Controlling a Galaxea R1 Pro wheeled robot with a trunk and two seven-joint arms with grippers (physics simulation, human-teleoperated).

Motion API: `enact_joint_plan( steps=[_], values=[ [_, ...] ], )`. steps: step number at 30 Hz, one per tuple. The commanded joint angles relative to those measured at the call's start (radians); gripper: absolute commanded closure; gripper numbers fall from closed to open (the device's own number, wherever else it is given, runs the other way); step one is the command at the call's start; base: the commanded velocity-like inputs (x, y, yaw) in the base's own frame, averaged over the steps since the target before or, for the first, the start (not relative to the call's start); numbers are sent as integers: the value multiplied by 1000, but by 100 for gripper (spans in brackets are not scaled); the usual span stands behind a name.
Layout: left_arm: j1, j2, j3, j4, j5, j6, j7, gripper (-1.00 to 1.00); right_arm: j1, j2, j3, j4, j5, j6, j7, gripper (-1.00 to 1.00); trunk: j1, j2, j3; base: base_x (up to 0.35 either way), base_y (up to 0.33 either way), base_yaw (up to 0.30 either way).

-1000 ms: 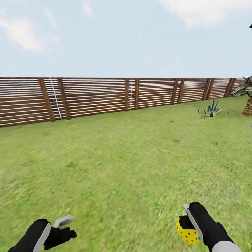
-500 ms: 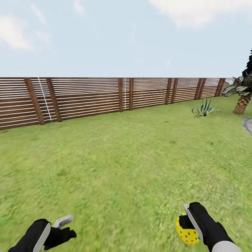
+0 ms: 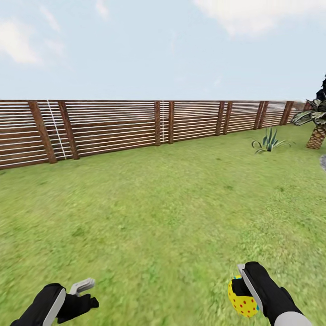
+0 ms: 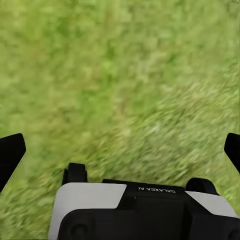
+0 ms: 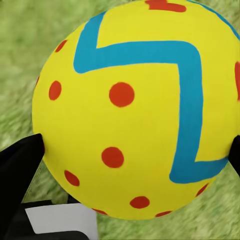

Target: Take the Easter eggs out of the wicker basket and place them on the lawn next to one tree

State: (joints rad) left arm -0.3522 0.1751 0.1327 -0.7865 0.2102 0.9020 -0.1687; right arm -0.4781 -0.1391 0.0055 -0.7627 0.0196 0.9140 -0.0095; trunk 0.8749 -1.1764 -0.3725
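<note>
The main risk is the Easter egg (image 3: pixel 242 299) slipping: it is round and smooth, pinched at its sides by the right gripper (image 5: pixel 131 150), so a jolt while driving over the lawn (image 3: pixel 163 203) could roll it out onto open grass, far from any tree. Only a short palm (image 3: pixel 317 131) and a dark crown edge show near the wooden fence (image 3: pixel 113 129). The right jaws are clamped on the egg; the left gripper (image 4: pixel 120 150) has its jaws spread wide, empty, above grass.
</note>
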Motion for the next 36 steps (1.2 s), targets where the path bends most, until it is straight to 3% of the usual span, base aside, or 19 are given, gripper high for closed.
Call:
enact_joint_plan(
  steps=[1,36],
  values=[
    [-1,0,2,0,-2,5,-5,-100,-1,0,1,-1,2,5,-1,100,1,-1,-1,337,131,0],
    [-1,1,2,-1,-2,6,-6,-100,-1,1,1,-1,0,5,-1,100,1,-1,-1,337,135,0]
  ],
)
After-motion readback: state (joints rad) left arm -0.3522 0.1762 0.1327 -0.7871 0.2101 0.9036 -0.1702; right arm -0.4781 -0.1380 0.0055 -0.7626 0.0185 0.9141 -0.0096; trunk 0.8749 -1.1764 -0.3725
